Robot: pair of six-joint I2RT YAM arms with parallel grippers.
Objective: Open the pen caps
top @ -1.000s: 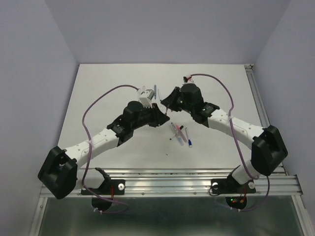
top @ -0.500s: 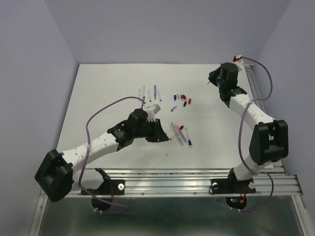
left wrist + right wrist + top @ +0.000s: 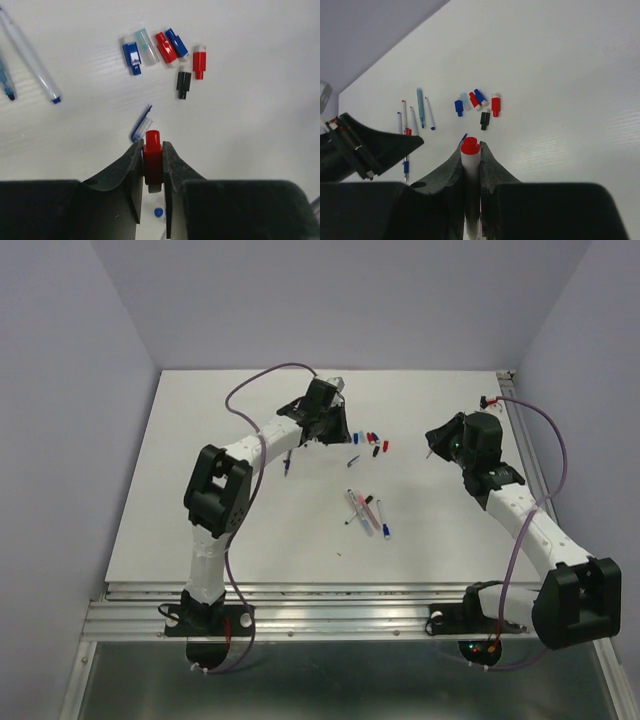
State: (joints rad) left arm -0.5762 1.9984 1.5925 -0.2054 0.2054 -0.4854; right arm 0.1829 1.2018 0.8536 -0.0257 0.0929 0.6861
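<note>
- The left gripper (image 3: 152, 146) is clenched on a red cap (image 3: 152, 159). It pinches the cap across its sides, with one end poking out past the fingertips, above the far middle of the table (image 3: 430, 540).
- The right gripper (image 3: 471, 150) is clamped on a pen (image 3: 471, 172) with a white barrel and a red end (cap or end plug, I cannot tell). It is held well apart from the left gripper, out to the right.
- The loose pen caps (image 3: 165, 47) lie on the table in a tight cluster just beyond the held cap. They are blue, clear, red, blue, red and black, and several touch.
- Bare pen barrels (image 3: 30, 60) lie to the cluster's left.
- A cap like this is probably very light, stiff and smooth. It should take a firm pinch without damage, but it could twist or squirt out if gripped near its end.
- The best hold is likely across the cap's middle, square to its length.
- A barrel is long and thin, so it is better gripped close to the capped end. The pull then runs along the pen rather than bending it.
- A stubby cap may bounce or roll when let go, so a low release beside the cluster looks safest.
</note>
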